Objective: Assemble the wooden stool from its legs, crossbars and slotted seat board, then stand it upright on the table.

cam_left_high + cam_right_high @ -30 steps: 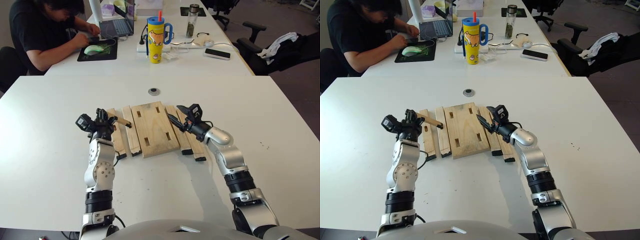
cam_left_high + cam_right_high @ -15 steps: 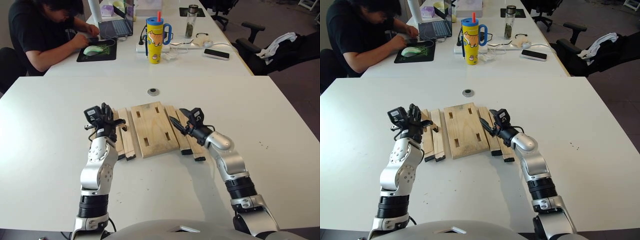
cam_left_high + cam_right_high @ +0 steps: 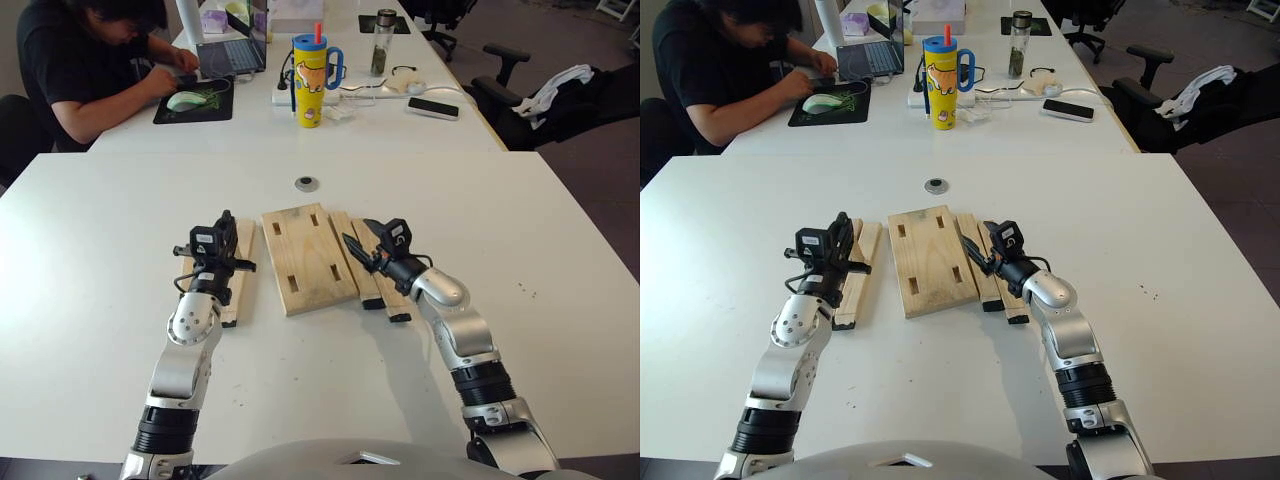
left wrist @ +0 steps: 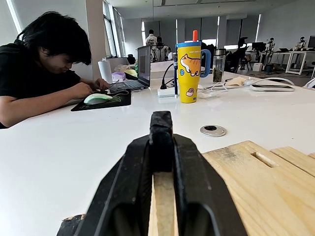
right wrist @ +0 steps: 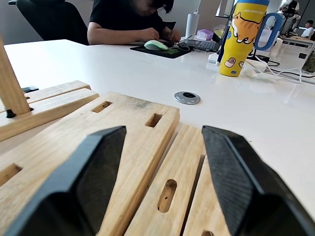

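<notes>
left tool [image 4: 161, 129] clamped on crossbar [image 4: 163, 206] | right tool [image 5: 163, 132] open over legs [image 3: 377, 287] beside seat board [image 3: 305, 262]

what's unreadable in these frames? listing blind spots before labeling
- Left wrist view: the left end effector blocks the wood strip behind it; gripped or merely lying beneath, cannot tell.
- Eye views: that end effector covers much of the left wooden pieces.
- Right wrist view: the open right end effector and the frame edge cut off the near ends of the right wooden pieces.
- Seat board: underside faces down, unseen.
</notes>
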Motion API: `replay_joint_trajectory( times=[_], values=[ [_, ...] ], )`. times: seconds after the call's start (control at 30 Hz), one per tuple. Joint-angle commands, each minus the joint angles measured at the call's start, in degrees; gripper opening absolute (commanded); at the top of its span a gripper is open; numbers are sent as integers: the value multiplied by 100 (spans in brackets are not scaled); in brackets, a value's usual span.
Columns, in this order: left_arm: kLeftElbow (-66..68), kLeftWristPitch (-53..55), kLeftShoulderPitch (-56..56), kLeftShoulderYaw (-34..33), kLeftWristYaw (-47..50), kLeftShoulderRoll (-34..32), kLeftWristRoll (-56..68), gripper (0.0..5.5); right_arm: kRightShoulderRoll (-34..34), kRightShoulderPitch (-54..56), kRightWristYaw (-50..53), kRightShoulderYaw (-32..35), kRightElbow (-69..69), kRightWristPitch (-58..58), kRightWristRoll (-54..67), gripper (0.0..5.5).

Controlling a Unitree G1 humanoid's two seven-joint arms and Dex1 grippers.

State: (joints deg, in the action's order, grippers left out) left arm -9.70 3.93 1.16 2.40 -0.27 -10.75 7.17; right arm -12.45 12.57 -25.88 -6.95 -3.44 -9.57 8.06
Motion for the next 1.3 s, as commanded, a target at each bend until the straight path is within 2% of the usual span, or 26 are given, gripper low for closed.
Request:
replay_joint_trajectory(
  times=[0.03, 0.4, 0.43, 0.73, 0.87, 1.0, 1.1, 1.3],
  values=[
    [262, -34, 354, -83, -222, 71, 32, 43, 0, 123, 8, 36, -47, -41, -39, 287],
    [-202, -145, 190, -133, -311, 218, -111, 43, 29, 234, -38, 13, -202, 19, -56, 287],
    [-263, -187, 154, -149, -310, 207, -147, 79, 33, 234, -35, 13, -211, 25, -56, 287],
    [-1157, 5, -148, -429, -302, 195, 19, 198, 94, 241, -60, 52, -258, 12, 15, 287],
    [-1135, 611, -1085, -777, -197, 167, 357, 198, 131, 221, -3, 51, -310, 56, -22, 287],
    [-492, 1436, -2352, -884, -335, 139, 778, 138, 189, 251, 80, 55, -381, 117, -70, 287],
    [-3, 1563, -3003, -877, -484, 116, 860, 97, 232, 298, 142, 54, -465, 168, -107, 287],
    [534, 1781, -3146, -956, -636, 19, 843, 6, 301, 362, 208, 37, -589, 255, -146, 287]
  ],
)
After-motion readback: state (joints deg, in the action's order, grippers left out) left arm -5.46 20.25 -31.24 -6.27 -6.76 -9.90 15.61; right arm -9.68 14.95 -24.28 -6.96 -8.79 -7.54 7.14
